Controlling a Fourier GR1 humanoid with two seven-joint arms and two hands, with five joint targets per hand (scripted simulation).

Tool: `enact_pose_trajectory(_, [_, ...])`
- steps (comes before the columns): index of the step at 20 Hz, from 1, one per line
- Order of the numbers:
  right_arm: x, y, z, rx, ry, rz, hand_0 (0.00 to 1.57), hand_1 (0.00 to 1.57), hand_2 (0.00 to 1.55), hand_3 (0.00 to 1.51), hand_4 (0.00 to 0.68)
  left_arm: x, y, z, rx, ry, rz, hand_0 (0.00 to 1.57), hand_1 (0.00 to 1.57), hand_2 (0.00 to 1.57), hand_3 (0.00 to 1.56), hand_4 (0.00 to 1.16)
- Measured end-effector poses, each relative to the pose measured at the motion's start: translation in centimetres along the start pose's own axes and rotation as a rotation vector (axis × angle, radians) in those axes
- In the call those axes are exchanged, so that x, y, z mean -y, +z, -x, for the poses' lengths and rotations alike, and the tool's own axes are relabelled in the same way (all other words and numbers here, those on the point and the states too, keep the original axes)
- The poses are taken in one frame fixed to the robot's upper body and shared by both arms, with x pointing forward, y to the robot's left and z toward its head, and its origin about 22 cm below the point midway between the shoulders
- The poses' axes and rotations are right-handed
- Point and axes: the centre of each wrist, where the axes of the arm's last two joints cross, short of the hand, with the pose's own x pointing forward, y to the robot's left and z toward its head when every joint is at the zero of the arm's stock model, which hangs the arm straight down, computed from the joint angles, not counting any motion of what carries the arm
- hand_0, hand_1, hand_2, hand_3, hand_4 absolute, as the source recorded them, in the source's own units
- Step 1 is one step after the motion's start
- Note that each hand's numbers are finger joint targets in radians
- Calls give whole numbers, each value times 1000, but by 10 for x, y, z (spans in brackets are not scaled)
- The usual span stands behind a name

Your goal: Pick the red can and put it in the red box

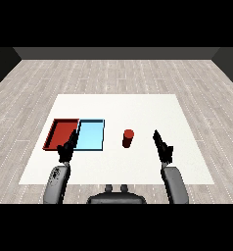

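Can (128, 138) stands upright on the table (138, 105), right of the blue tray (91, 135), apart from both hands. Left hand (68, 148), fingers straight, overlaps the red tray's (61, 132) near corner. Right hand (162, 145) is open, right of the can.

The left hand (67, 147) hides part of the red tray (59, 128) and light blue tray (91, 133).

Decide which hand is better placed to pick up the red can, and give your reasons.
Probably the right hand. The can stands upright on the table just beside it, with nothing between them. The left hand is farther from the can, by the red tray and blue tray.
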Motion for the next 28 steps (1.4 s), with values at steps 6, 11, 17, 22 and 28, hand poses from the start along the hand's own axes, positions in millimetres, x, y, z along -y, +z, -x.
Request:
enact_pose_trajectory(6, [-9,-8,-3,6,-4,34,0,0,0,0,0,2,-3,2,16,2,-35,0,0,0,0,0])
enact_pose_trajectory(11, [-15,-14,-19,205,-118,-4,0,0,0,0,0,0,-2,-14,288,59,-68,0,0,0,0,0])
enact_pose_trajectory(17, [-11,-10,-4,284,-148,-23,0,0,0,0,0,0,5,-8,386,92,-78,0,0,0,0,0])
enact_pose_trajectory(22, [-17,-13,-4,296,-158,-17,0,0,0,0,0,6,5,-8,414,97,-77,0,0,0,0,0])
enact_pose_trajectory(28, [-15,-24,4,302,-171,-8,0,0,0,0,0,-1,3,-7,425,93,-75,0,0,0,0,0])
